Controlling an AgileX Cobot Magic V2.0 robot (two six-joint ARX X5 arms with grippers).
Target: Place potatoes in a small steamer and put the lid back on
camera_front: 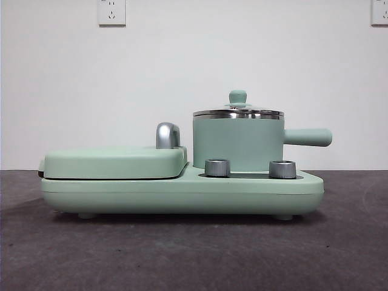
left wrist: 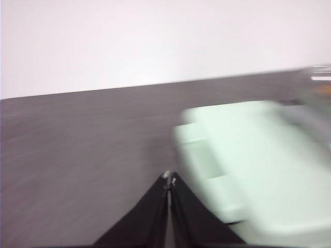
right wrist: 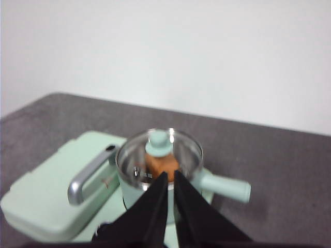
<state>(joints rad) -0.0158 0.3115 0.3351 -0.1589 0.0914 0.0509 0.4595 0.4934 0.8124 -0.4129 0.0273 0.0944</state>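
The mint-green small steamer [camera_front: 237, 144] stands on the right of the green appliance base [camera_front: 182, 193], its side handle [camera_front: 308, 137] pointing right. The glass lid [camera_front: 238, 113] sits on its steel rim, knob [camera_front: 237, 97] up. In the right wrist view the orange-brown potato [right wrist: 161, 164] shows through the lid [right wrist: 181, 150], inside the steamer. My right gripper [right wrist: 169, 174] is above and in front of the steamer, jaws almost together and empty. My left gripper [left wrist: 169, 179] is shut and empty over the dark table, beside the appliance's end. Neither arm shows in the front view.
The flat green grill cover [camera_front: 115, 162] with a chrome handle [camera_front: 167, 136] lies closed on the left of the base; it shows blurred in the left wrist view [left wrist: 248, 170]. Two grey dials [camera_front: 217, 168] sit at the front. A white wall stands behind the dark table [camera_front: 194, 254].
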